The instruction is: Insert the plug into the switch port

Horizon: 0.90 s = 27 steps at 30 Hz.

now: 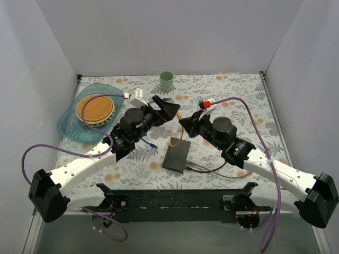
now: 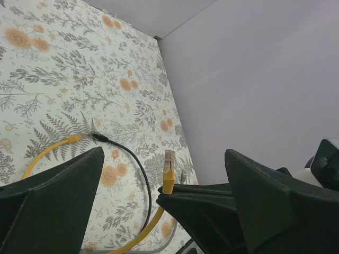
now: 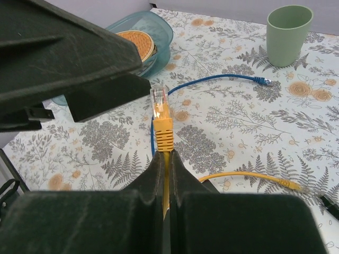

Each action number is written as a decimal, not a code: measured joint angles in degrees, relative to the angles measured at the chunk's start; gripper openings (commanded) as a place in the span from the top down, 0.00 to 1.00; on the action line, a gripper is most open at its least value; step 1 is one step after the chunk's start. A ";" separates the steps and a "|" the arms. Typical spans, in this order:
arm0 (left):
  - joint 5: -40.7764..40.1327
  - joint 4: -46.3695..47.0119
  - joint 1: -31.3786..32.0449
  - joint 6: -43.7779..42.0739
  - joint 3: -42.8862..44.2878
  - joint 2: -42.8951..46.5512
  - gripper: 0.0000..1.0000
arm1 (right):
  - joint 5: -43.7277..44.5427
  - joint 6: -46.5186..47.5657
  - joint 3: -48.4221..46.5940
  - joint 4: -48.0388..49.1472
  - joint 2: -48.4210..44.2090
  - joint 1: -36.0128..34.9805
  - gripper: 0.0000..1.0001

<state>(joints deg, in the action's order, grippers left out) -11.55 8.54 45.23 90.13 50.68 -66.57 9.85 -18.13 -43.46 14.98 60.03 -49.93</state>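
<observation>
My right end effector clamps the yellow plug, upright between my left end effector's spread-open fingers. The switch lies on the counter at lower centre, just below both.

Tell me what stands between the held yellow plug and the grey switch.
The open left end effector hangs close beside the yellow network plug in the right end effector. Toward the flat dark grey switch box, only a yellow cable loop lies.
</observation>
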 measured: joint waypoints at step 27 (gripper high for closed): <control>7.50 -1.62 -0.02 -32.54 0.26 19.87 0.07 | -60.13 2.58 -4.66 0.52 6.99 23.76 0.99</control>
<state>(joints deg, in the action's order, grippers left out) -4.05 6.92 45.21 57.58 50.94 -46.70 -50.28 -15.55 -48.12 15.51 67.02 -26.17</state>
